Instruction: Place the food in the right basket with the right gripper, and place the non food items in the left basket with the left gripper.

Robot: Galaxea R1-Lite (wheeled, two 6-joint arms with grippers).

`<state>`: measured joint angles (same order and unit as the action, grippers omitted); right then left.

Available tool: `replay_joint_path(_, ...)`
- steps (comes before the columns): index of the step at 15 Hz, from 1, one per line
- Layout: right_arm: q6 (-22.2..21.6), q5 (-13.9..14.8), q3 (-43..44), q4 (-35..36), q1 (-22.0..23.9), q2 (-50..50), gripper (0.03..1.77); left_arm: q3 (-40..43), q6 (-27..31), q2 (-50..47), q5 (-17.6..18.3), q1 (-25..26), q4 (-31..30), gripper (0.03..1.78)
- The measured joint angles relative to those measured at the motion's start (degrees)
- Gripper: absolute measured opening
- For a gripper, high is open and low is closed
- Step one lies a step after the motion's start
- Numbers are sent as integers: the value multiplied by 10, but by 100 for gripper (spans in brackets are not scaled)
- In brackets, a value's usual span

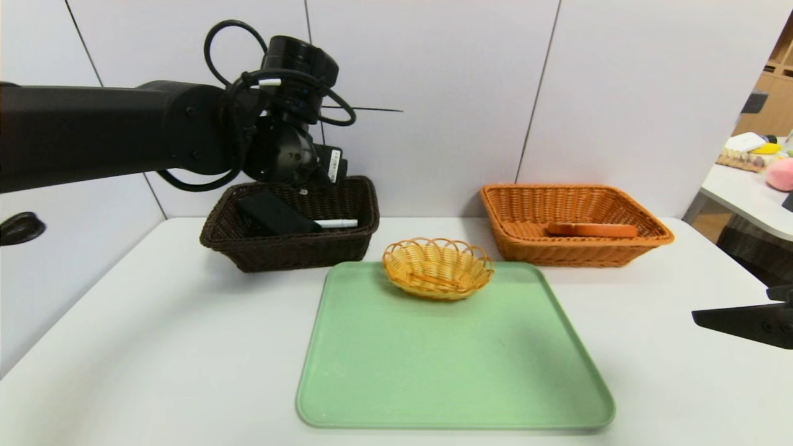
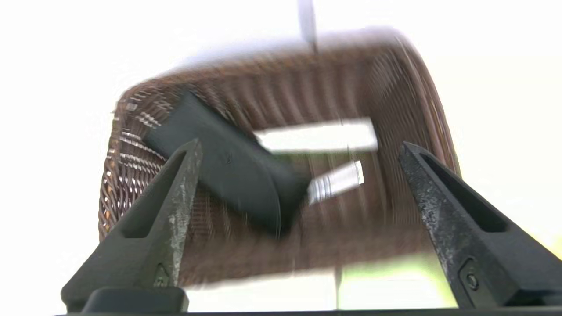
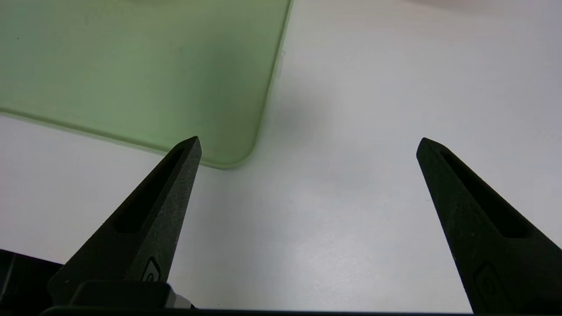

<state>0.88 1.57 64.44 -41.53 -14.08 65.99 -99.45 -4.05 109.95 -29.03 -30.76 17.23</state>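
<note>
Clock reference: centre of the green tray, 12 o'clock pointing away from the robot. The tray lies flat on the white table. The right gripper is parked at 3 o'clock, above the table and outside the tray; fingers wide apart. A small yellow wicker basket stands at 12 o'clock, on the tray's far part.

Beyond the tray, the orange-brown right basket stands at 1 o'clock and contains a reddish-orange elongated item. The dark brown left basket stands at 11 o'clock. Contents: a black item lying at a slant, a long white item and a short white cylindrical part beside the black item. The left gripper is positioned above this basket; fingers wide apart. The light wall panels rise behind both baskets.
</note>
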Motion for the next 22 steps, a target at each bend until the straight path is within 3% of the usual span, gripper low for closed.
replay_joint_path(3,26,-8,5,-7,5,-1,170,129,61,-96,109,0,-3,163)
replay_joint_path(5,35,-10,6,-7,7,7,170,199,69,-160,141,-2,-3,164)
replay_joint_path(10,39,-9,5,-30,15,25,170,333,52,-310,107,4,-4,167)
replay_joint_path(14,37,-10,-20,-35,53,-13,170,410,51,-430,99,82,-4,168)
replay_joint_path(18,35,-10,-89,-32,96,-122,170,493,49,-572,99,175,-5,169)
replay_joint_path(22,34,5,-166,-30,118,-296,170,563,50,-715,93,219,-1,169)
